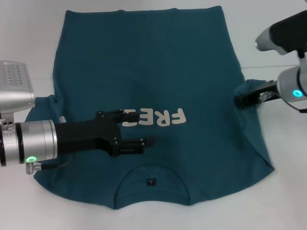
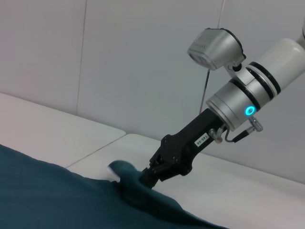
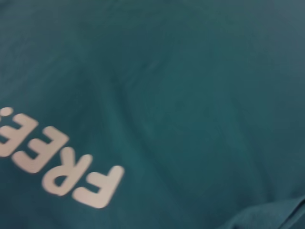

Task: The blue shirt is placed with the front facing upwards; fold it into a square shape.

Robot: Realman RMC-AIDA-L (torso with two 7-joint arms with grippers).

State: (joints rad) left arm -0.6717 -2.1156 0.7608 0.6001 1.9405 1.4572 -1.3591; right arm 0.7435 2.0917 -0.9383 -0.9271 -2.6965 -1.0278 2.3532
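Across the white bench (image 1: 283, 191) lies the blue shirt (image 1: 144, 67), spread flat with its front up. Its round collar (image 1: 151, 178) sits at the near edge of the bench and its hem runs along the far edge. The cream print (image 1: 154, 117) crosses the chest and reads upside down in the head view; the right wrist view shows the same letters on smooth cloth with a few soft creases.

Over the chest, just toward the near edge from the print, hangs the left gripper (image 1: 146, 128). Its black fingers are parted, with nothing between them, and one of them covers the last letters of the print. Its arm reaches in from the bench's left edge, above the left sleeve.

At the bench's right edge the right gripper (image 1: 238, 101) meets the shirt where the right sleeve joins the body. The left wrist view shows its fingers (image 2: 148, 175) clenched on a raised fold of that cloth, which is pulled up a little from the bench. The rest of the right sleeve spreads toward the near right corner.
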